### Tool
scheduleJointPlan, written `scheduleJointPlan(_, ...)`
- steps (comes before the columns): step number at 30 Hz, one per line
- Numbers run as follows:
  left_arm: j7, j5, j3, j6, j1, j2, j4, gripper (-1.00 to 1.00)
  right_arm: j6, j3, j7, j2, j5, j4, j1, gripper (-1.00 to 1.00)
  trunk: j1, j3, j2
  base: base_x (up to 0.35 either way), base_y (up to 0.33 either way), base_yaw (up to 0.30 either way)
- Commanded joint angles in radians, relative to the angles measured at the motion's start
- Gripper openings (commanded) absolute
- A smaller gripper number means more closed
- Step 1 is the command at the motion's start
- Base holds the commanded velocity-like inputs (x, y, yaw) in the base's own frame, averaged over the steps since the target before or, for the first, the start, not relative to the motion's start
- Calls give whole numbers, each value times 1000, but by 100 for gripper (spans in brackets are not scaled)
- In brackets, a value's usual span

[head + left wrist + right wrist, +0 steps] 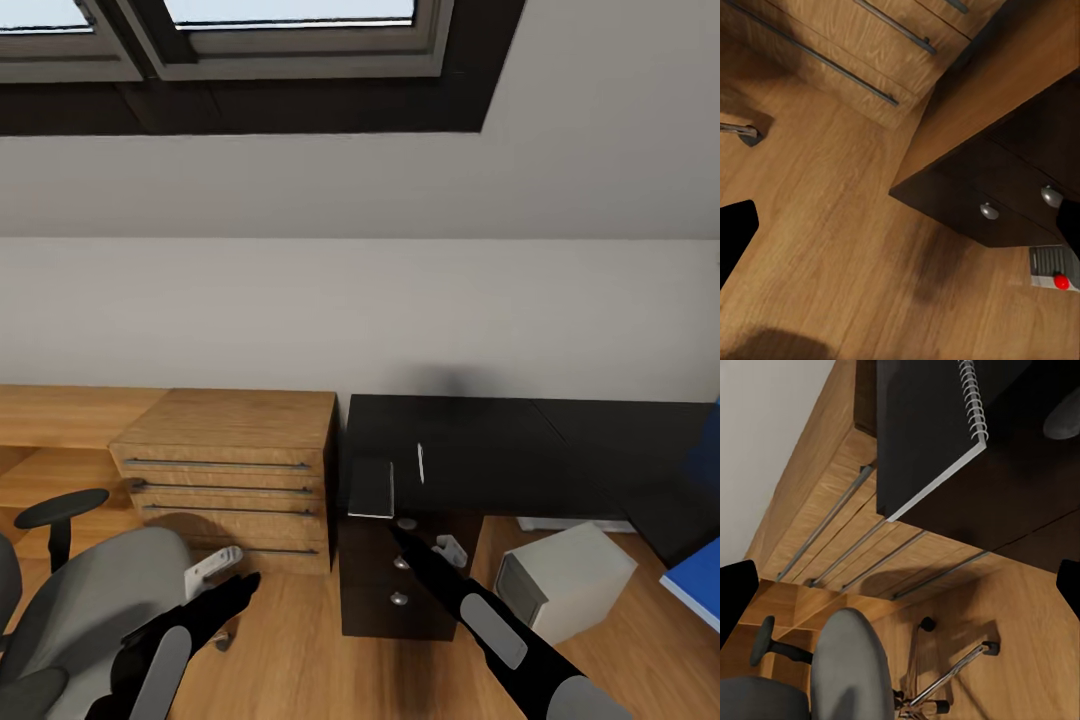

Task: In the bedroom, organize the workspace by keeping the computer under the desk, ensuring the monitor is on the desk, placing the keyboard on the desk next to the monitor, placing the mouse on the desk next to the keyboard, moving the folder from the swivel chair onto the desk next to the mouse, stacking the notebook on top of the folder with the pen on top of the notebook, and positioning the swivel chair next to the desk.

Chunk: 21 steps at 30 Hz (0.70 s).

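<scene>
A black spiral notebook lies on the front left corner of the black desk, overhanging its edge. The right wrist view sees this notebook from above. A white pen lies on the desk just right of it. My right gripper is open, just below and in front of the notebook, by the desk drawers. My left gripper is open and empty over the floor beside the grey swivel chair. The white computer stands on the floor at the desk's front; its red button shows.
A wooden chest of drawers stands against the desk's left side, with a low wooden shelf further left. A blue flat object shows at the right edge. Something white lies under the desk. The chair's base stands on wooden floor.
</scene>
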Motion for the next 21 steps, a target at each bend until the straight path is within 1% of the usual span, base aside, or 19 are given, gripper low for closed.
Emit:
scheduleJointPlan(1, 8, 10, -1, 4, -1, -1, -1, 100, 0, 4, 3, -1, -10, -1, -1, 100, 0, -1, -1, 0, 0, 0)
scheduleJointPlan(4, 8, 8, -8, 3, -1, -1, -1, 100, -3, 5, 12, -2, -9, -3, -1, 100, 12, -11, -22, 0, 0, 0)
scheduleJointPlan(8, 8, 8, -12, 3, -1, -1, -1, 100, -1, 3, 44, -7, -11, -2, -1, 100, 27, -23, -50, 0, 0, 0)
scheduleJointPlan(11, 8, 8, -15, 3, -1, -1, 0, 100, 0, 2, 72, -20, -13, -1, -1, 100, 38, -32, -71, 0, 0, 0)
scheduleJointPlan(12, 8, 8, -19, 3, -1, -1, -1, 100, 1, 2, 101, -32, -15, 0, -1, 100, 42, -36, -78, 0, 0, 0)
scheduleJointPlan(13, 8, 8, -31, 3, -1, -1, -1, 100, 2, 1, 139, -43, -17, 1, -1, 100, 46, -39, -85, 0, 0, 0)
scheduleJointPlan(14, 8, 8, -37, 3, -1, -1, -1, 100, 2, 1, 143, -45, -17, 1, -1, 100, 50, -42, -92, 0, 0, 0)
scheduleJointPlan(15, 8, 7, -52, 0, -1, -1, -2, 100, 2, 0, 150, -47, -17, 1, -1, 100, 54, -45, -99, 0, 0, 0)
scheduleJointPlan(17, 8, 7, -65, -4, -1, 0, -2, 100, 2, 0, 155, -52, -17, 1, -1, 100, 61, -51, -113, 0, 0, 0)
scheduleJointPlan(18, 7, 7, -80, -16, -1, 0, -2, 100, 3, 0, 159, -58, -17, 2, -1, 100, 65, -54, -120, 0, 0, 0)
scheduleJointPlan(21, 6, 7, -87, -25, -1, 0, -2, 100, 3, 0, 160, -61, -17, 2, -1, 100, 77, -64, -141, 0, 0, 0)
